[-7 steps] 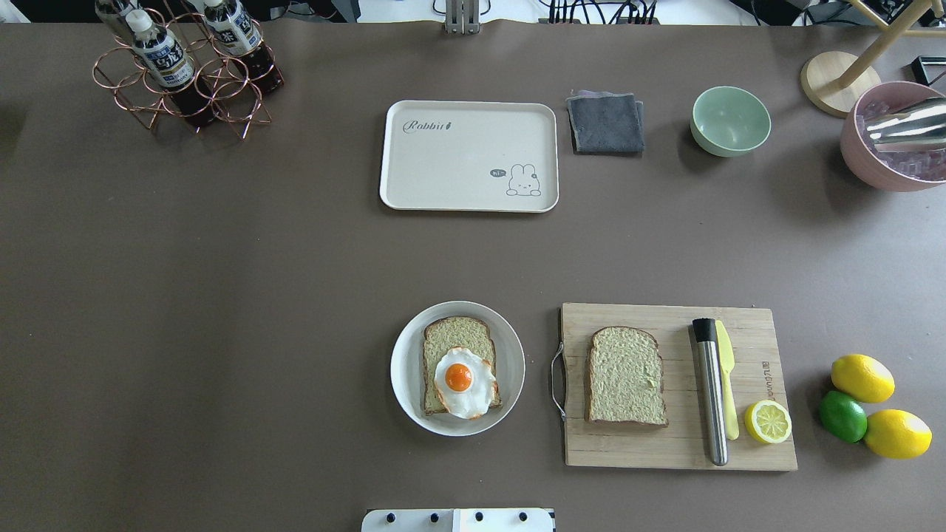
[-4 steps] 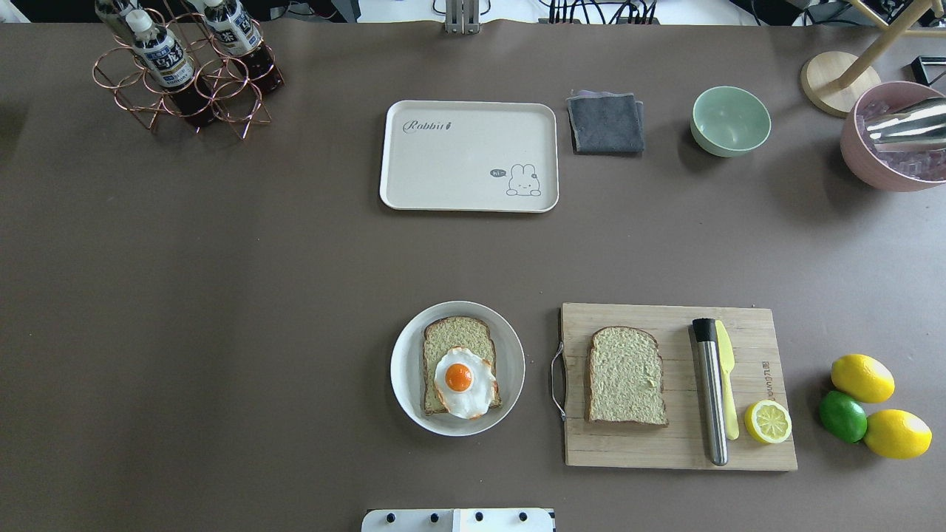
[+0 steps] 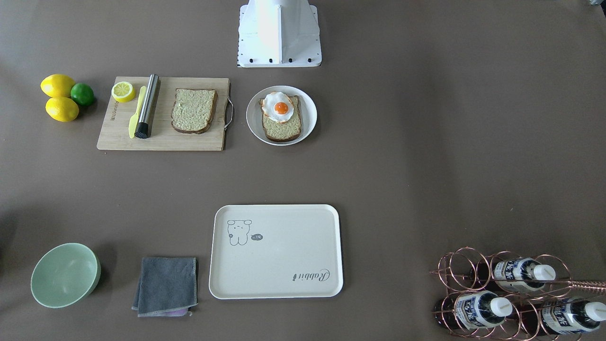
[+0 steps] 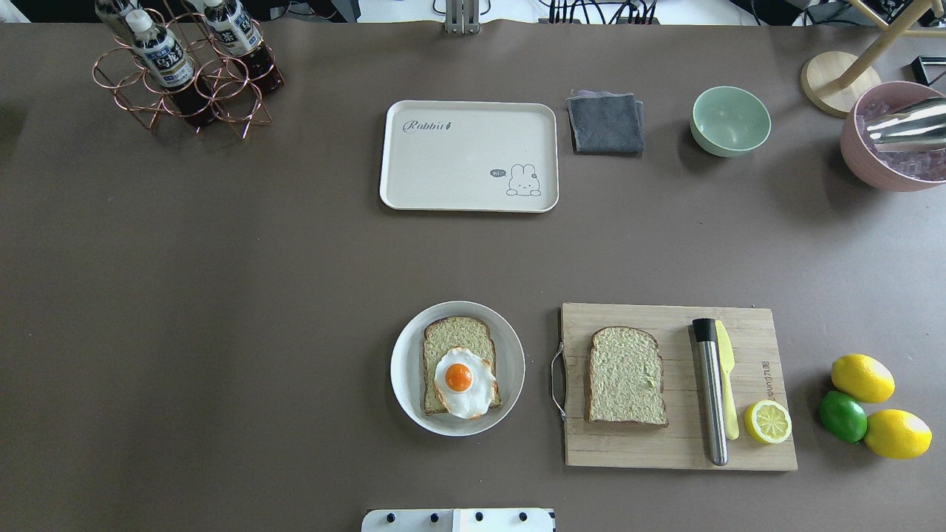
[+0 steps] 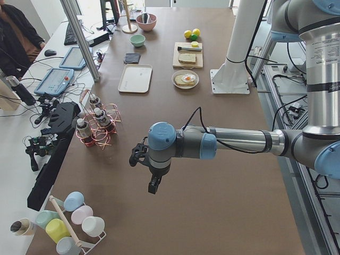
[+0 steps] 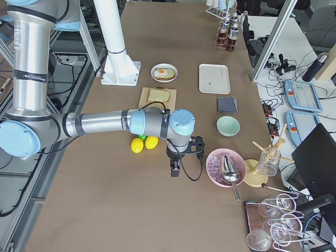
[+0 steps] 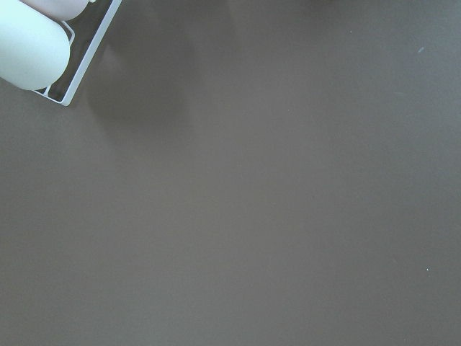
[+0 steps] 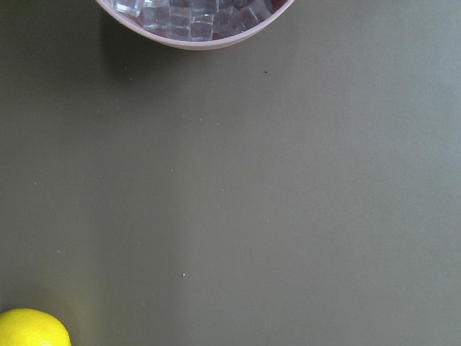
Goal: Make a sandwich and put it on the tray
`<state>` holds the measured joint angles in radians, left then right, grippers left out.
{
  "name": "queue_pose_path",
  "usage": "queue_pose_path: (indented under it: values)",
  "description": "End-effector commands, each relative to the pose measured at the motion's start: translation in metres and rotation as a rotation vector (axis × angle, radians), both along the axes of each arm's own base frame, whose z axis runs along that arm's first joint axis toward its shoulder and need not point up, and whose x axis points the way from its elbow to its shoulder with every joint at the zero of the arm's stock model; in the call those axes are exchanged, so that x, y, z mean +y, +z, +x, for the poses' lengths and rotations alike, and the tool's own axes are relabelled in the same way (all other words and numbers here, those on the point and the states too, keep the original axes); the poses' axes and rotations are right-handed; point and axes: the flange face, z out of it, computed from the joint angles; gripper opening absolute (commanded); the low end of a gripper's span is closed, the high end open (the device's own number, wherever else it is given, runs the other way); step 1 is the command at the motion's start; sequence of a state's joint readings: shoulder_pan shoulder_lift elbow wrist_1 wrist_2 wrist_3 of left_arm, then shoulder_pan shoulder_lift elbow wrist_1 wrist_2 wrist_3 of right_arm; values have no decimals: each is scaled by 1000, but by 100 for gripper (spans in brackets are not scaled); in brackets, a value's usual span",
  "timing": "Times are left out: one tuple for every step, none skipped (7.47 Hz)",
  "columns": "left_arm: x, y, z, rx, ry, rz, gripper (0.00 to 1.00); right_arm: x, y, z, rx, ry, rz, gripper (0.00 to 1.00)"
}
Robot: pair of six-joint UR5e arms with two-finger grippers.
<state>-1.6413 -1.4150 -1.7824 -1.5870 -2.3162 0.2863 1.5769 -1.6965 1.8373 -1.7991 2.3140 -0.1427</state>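
Note:
One bread slice (image 4: 458,334) lies on a round white plate (image 4: 403,369) with the fried egg (image 4: 460,380) on top. The second slice (image 4: 627,375) lies on the wooden cutting board (image 4: 665,443). The cream tray (image 4: 458,170) sits bare at the far middle of the table. My left gripper (image 5: 153,186) hangs over bare table far to the left of the food. My right gripper (image 6: 175,171) hangs over the table between the lemons and the pink bowl. I cannot tell whether either one is open or shut. Both are out of the overhead and front views.
A metal muddler (image 4: 711,391), a yellow knife (image 4: 727,384) and a half lemon (image 4: 767,422) share the board. Two lemons and a lime (image 4: 842,416) lie to its right. A grey cloth (image 4: 606,123), a green bowl (image 4: 730,120), a pink ice bowl (image 4: 887,140) and a bottle rack (image 4: 185,70) line the far side.

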Motion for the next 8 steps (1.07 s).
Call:
queue_pose_path:
  values:
    - [-3,-8,0,-2,1,23,98,-3,-7,-1,-2,-2,14,100]
    - [-8,-16,-1,-4,6,45,98,-7,-13,-6,-2,-14,29,100]
    - [-14,-22,-1,-5,4,71,98,-18,-25,-16,-1,-37,58,100]
    - [-20,-31,-1,-5,-2,93,98,-22,-33,-17,-14,-34,97,100]
    - [-29,-39,-2,-6,-2,111,98,-21,-31,-19,-31,-31,91,100]
    - [-40,-51,-2,-7,0,133,98,-22,-36,-19,-49,-26,98,100]
    - [-48,-71,2,25,9,175,98,-29,-47,-22,-110,-19,110,100]
    - [-58,-87,13,76,35,204,98,-47,-70,-23,-119,-21,157,100]
